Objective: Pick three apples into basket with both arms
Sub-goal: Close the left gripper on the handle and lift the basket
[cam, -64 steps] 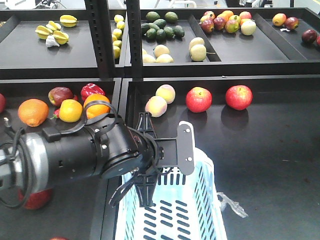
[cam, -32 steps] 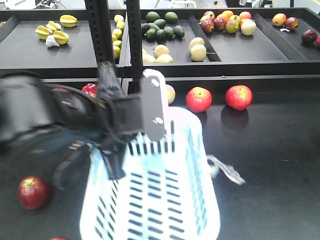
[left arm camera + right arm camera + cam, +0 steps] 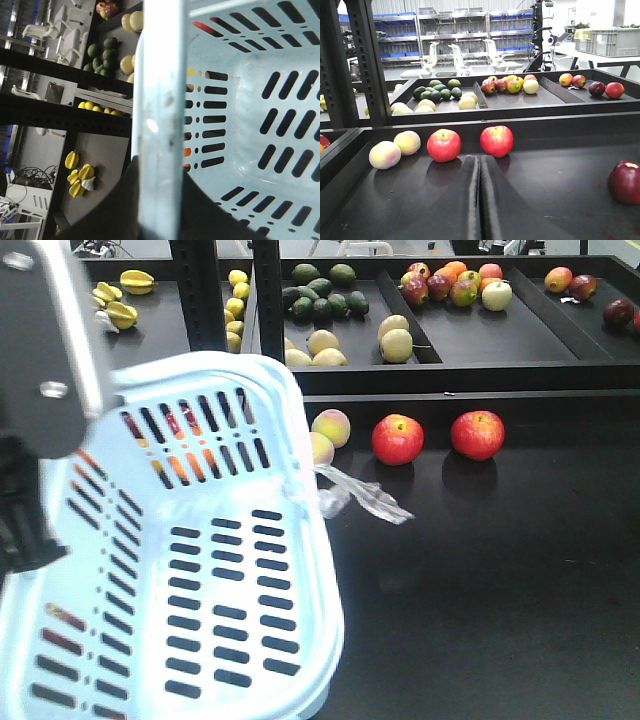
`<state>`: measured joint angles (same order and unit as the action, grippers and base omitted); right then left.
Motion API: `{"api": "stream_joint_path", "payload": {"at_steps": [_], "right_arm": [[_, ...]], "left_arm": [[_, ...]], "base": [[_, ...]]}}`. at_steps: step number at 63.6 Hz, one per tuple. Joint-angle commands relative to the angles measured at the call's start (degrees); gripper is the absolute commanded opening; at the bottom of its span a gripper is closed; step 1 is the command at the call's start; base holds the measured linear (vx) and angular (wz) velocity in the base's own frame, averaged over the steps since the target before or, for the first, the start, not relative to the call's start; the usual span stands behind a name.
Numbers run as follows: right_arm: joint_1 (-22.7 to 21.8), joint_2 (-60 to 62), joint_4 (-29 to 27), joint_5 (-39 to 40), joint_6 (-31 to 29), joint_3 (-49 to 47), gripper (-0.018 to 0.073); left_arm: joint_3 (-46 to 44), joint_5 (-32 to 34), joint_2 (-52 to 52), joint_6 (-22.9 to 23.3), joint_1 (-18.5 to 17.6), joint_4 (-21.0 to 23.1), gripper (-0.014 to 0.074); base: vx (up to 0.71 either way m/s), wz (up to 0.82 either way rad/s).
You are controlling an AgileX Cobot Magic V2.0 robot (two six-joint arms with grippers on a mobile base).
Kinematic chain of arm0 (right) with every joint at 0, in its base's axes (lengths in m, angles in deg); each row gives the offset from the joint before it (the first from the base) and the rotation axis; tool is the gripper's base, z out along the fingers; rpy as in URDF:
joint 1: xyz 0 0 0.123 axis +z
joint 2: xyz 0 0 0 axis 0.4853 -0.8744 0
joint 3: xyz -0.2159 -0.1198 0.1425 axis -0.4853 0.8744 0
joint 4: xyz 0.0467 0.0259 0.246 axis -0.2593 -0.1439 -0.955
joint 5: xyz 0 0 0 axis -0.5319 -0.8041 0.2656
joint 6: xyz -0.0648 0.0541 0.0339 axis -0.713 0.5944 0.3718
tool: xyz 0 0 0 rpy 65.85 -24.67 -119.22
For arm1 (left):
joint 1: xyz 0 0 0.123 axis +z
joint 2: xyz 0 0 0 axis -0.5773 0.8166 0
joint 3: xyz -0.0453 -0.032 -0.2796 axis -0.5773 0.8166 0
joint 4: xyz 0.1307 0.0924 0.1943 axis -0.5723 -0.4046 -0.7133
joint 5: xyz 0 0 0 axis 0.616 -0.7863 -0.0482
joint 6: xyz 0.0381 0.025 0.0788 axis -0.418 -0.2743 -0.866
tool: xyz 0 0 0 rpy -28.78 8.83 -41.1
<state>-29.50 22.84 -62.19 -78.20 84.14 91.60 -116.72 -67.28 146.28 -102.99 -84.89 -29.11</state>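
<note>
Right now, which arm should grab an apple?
The right, probably: the right gripper is empty, shut, and faces two apples, while the left gripper is clamped on the basket.

No lettering could be read

Nothing was legible on the basket (image 3: 159, 100) between the jaws of the left gripper (image 3: 159, 200). The fruit (image 3: 443, 145) and shelves (image 3: 560, 99) ahead of the right gripper (image 3: 480, 200) bore no readable label, and the grey crate (image 3: 615, 42) far beyond was too small to tell.
</note>
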Motion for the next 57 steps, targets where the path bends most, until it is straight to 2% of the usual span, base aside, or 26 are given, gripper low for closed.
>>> {"api": "stream_joint_path", "payload": {"at_steps": [1,22,57], "right_arm": [[0.0,-0.3,0.1,4.7,-0.5,0.7,-0.0009],[0.0,-0.3,0.1,4.7,-0.5,0.7,-0.0009],[0.0,-0.3,0.1,4.7,-0.5,0.7,-0.0009]], "left_arm": [[-1.9,0.8,-3.9,0.6,-0.2,-2.2,-0.0008],[-1.9,-6.3,-7.2,0.6,-0.2,-1.9,-0.0008],[-1.9,-6.7,-7.2,0.6,-0.2,-1.9,-0.0007]], "base": [[0.00,0.00],[0.00,0.00],[0.00,0.00]]}}
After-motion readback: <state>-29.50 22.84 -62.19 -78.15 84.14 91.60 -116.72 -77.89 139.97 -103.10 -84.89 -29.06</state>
